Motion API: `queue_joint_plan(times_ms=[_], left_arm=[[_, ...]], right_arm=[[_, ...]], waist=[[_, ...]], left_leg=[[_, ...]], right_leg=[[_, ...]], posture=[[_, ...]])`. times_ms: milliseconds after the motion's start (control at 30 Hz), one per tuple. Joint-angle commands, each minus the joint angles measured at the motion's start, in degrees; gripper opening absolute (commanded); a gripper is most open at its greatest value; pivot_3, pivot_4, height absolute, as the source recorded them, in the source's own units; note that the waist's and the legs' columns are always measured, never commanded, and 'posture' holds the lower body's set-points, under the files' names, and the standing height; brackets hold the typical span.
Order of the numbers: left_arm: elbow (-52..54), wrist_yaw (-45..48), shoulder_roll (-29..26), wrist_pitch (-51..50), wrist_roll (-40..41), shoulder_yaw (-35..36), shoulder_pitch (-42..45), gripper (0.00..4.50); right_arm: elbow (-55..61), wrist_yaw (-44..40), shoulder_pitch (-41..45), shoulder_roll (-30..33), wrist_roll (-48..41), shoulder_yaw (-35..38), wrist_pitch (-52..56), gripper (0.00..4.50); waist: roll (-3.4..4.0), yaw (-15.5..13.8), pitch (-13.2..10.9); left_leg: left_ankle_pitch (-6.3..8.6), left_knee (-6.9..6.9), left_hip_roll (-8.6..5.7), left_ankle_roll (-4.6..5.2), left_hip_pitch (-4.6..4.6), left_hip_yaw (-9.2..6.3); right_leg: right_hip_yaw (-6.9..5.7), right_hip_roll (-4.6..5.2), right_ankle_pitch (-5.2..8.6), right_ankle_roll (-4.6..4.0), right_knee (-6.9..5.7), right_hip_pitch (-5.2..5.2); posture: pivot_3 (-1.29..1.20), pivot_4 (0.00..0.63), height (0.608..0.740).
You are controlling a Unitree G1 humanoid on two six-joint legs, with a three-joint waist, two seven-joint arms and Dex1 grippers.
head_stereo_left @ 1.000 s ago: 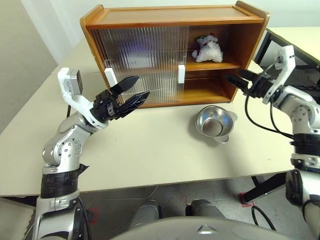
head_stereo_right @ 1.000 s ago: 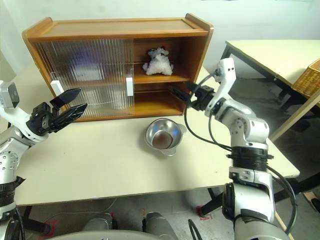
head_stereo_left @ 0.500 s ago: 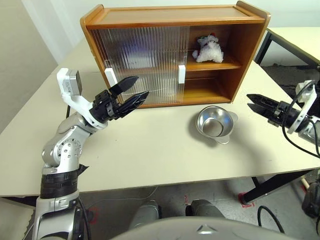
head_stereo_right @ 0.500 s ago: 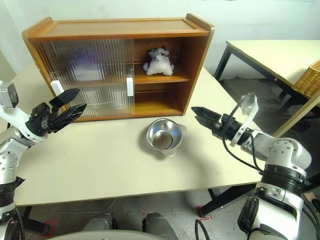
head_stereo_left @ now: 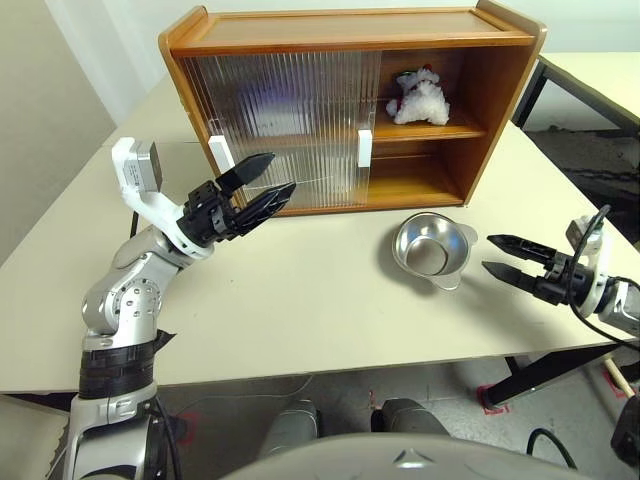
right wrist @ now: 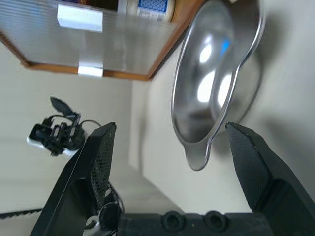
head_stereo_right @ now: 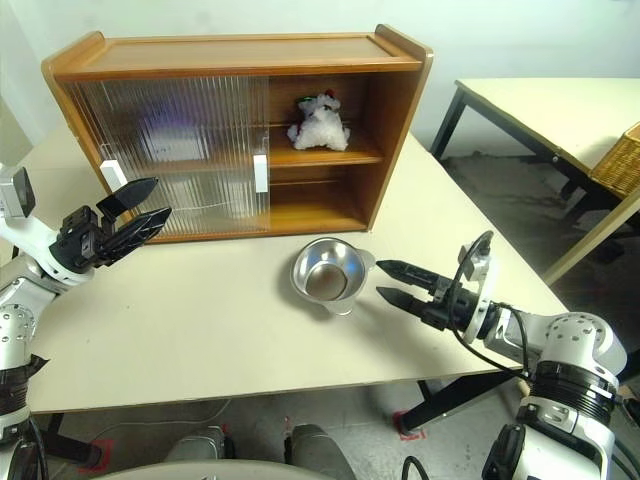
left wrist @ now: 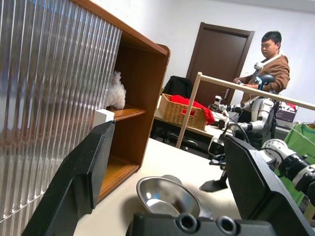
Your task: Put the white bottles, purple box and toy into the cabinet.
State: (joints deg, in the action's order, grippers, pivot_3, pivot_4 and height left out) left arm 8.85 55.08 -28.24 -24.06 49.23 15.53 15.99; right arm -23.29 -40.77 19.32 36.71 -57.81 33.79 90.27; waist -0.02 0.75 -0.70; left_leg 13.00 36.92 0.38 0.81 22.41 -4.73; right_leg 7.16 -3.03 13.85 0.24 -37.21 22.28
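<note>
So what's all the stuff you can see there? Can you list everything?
cabinet: one, brown wood with two shelves, at the back of the table; its ribbed see-through doors cover the left part.
door handles: two, white, on the sliding doors.
toy: one, white plush snowman, on the upper shelf in the open right part.
bottle: one in sight, white with a blue label, inside the cabinet behind a door.
bowl: one, shiny steel, on the table in front of the cabinet.
table: one, cream.
basket: one, woven, with red cloth, on another table.
person: one, brown jacket, in the background.
left gripper: black fingers open, near the doors.
right gripper: black fingers open, beside the bowl.
</note>
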Motion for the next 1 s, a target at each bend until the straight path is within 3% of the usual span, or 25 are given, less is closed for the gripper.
queue_joint_plan(times_ms=[33, 367, 1000], left_arm=[[0.32, -0.08, -0.39, -0.03, -0.32, 0.08, -0.03, 4.50], [1.16, -0.57, -1.36, -0.68, 0.19, 0.70, -0.33, 4.50], [1.53, -0.80, -1.87, -1.08, 0.27, 0.78, -0.13, 4.50]], right_arm=[[1.57, 1.74, -1.30, -0.72, -3.80, -2.44, 2.23, 4.46], [3.49, 6.89, -4.72, -3.23, -9.05, -4.19, 2.23, 4.46], [2.60, 10.43, -4.70, -6.18, -8.53, -5.55, 2.23, 4.46]], waist=[[0.00, -0.01, 0.00], [-0.06, -0.30, -0.04], [-0.10, -0.41, -0.06]], left_leg=[[0.01, -0.01, 0.00, -0.02, 0.00, 0.00], [0.08, -0.08, -0.02, -0.07, 0.02, -0.08], [0.24, -0.09, -0.03, -0.30, 0.11, -0.36]], right_leg=[[0.00, 0.00, 0.03, 0.01, 0.00, 0.00], [-0.03, -0.04, 0.20, 0.05, 0.01, 0.00], [-0.10, -0.11, 0.33, -0.04, 0.01, 0.08]], posture=[[0.00, 0.024, 0.740], [0.02, 0.030, 0.740], [0.03, 0.025, 0.740]])
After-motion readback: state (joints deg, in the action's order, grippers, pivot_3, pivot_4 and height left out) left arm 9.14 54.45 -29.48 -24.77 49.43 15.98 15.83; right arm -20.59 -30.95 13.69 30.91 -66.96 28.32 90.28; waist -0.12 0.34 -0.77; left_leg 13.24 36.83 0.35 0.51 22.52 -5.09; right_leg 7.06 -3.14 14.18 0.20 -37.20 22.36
